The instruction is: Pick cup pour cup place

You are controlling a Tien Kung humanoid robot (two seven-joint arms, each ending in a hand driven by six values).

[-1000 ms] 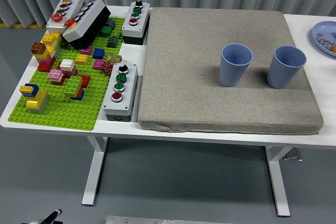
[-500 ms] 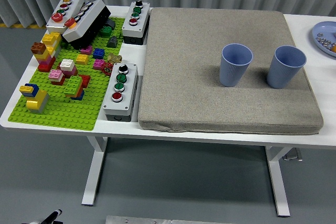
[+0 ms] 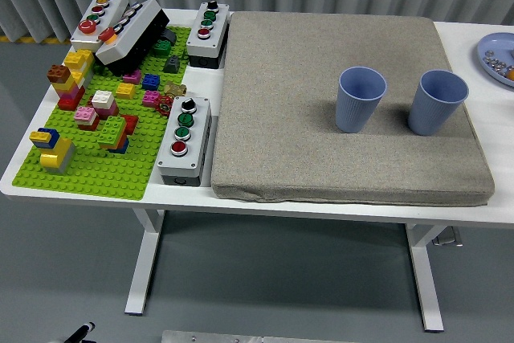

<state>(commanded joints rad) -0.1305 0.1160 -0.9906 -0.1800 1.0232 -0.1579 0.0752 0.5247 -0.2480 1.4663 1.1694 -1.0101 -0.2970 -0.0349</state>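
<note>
Standing upright, near each other but apart at right of centre on the grey mat, are two blue cups; neither robot hand shows, so their state is unknowable

But for a small dark part of the robot at the bottom left edge, neither arm nor robot hand shows anywhere in the head view.

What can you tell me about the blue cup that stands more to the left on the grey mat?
The left blue cup is a plain tapered cup, wider at the rim than at the base, with fine vertical ribs on its wall; it looks like plastic or paper. It stands upright, mouth open upward, on the grey mat, right of the mat's middle. Whether anything is inside cannot be told. Only the mat touches it; the right blue cup stands apart beside it. No hand is near.
</note>
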